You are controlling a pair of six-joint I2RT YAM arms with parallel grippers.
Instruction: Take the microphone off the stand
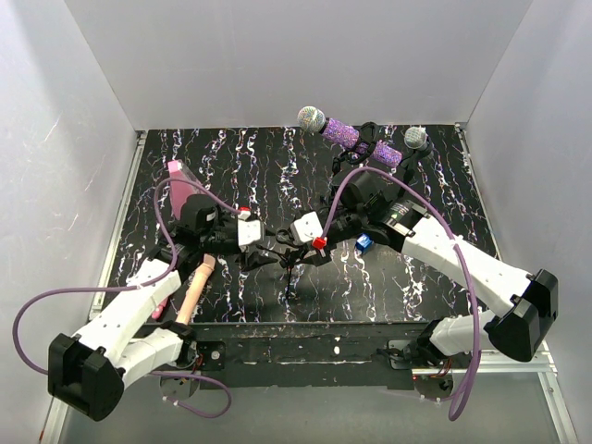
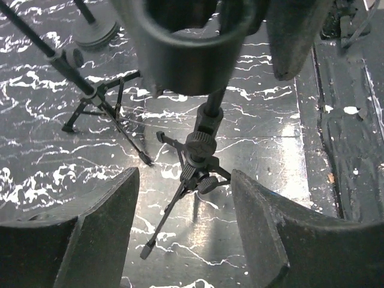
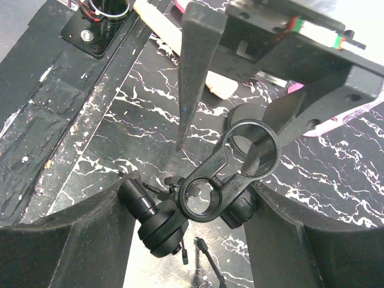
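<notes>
A small black tripod stand [image 1: 290, 264] stands mid-table between both arms. Its double-ring clip [image 3: 231, 171] holds nothing, and the same clip looms close in the left wrist view [image 2: 180, 60]. A beige rod [image 1: 194, 289] lies flat on the table beside the left arm, and shows again in the right wrist view [image 3: 171, 33]. My left gripper [image 2: 185, 175] is open just left of the stand, its fingers straddling the tripod [image 2: 201, 153] from above without touching it. My right gripper [image 3: 192, 201] is shut on the stand's swivel head [image 3: 157, 225], with the knob ends against both fingers.
A second stand [image 1: 370, 148] at the back carries a purple glitter microphone [image 1: 344, 134] and another with a grey head [image 1: 415, 139]. Its tripod [image 2: 90, 99] is to the left in the left wrist view. A pink box-like thing lies at the far left. White walls enclose the table.
</notes>
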